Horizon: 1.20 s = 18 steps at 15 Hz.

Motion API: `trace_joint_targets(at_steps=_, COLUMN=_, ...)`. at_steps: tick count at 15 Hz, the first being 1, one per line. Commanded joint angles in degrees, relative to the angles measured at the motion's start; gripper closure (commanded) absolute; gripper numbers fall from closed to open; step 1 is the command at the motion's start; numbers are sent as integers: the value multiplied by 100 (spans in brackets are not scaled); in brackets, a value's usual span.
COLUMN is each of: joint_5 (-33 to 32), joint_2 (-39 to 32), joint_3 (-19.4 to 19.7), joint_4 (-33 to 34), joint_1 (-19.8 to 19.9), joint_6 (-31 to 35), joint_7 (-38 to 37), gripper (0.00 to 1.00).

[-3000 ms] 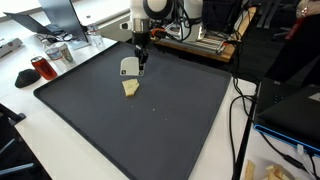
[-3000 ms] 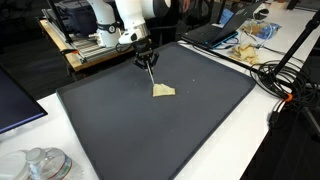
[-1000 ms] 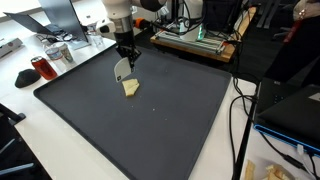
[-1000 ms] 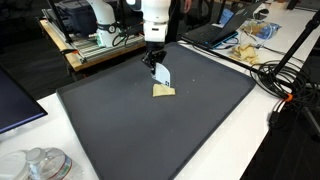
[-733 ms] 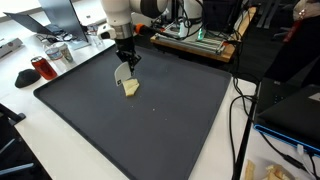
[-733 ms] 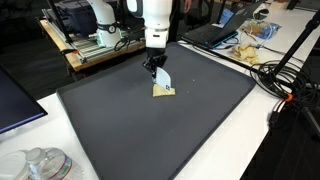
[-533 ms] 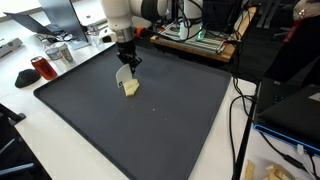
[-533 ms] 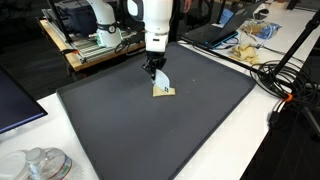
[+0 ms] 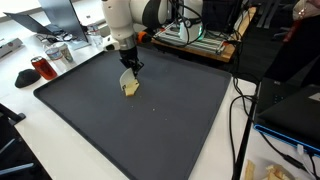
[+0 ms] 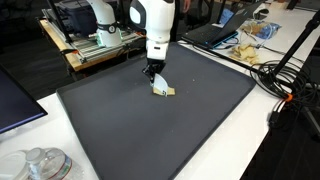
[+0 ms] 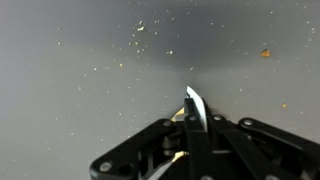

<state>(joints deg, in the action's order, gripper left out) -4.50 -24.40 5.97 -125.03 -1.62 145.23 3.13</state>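
My gripper is shut on a thin white-grey blade that hangs down from the fingers. The blade's lower end touches or is just above a small yellowish piece of food on the dark mat. The gripper, blade and yellowish piece show in both exterior views. In the wrist view the blade stands edge-on between the black fingers, with a bit of yellow behind it and crumbs scattered on the mat.
A red cup and glass jars stand off the mat's corner. An electronics rack is behind the arm. Cables run along the mat's edge. A laptop and crumpled bag are beyond it.
The arm has turned the gripper and shifted it a little near the yellowish piece. The blade is on or right over the piece.
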Motion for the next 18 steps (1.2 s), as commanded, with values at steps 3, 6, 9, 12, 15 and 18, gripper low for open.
trace_joint_targets(at_steps=3, joint_5=-202, joint_2=-522, joint_3=-95, joint_4=359, joint_1=30, joint_6=-146, joint_7=-167, gripper=99)
trace_joint_targets(at_steps=6, joint_5=-161, joint_2=-597, joint_3=-132, joint_4=488, joint_1=75, joint_6=-312, joint_7=-91, gripper=99)
trace_joint_targets(at_steps=9, joint_5=-119, joint_2=-674, joint_3=-152, joint_4=644, joint_1=110, joint_6=-485, joint_7=-58, gripper=99)
trace_joint_targets(at_steps=12, joint_5=-161, joint_2=-702, joint_3=-128, joint_4=701, joint_1=90, joint_6=-413, joint_7=-113, gripper=99)
trace_joint_targets(at_steps=15, joint_5=-147, joint_2=-739, joint_3=-145, joint_4=743, joint_1=98, joint_6=-433, joint_7=-87, gripper=99)
trace_joint_targets(at_steps=18, joint_5=-120, joint_2=-775, joint_3=-153, joint_4=790, joint_1=121, joint_6=-449, joint_7=-62, gripper=99)
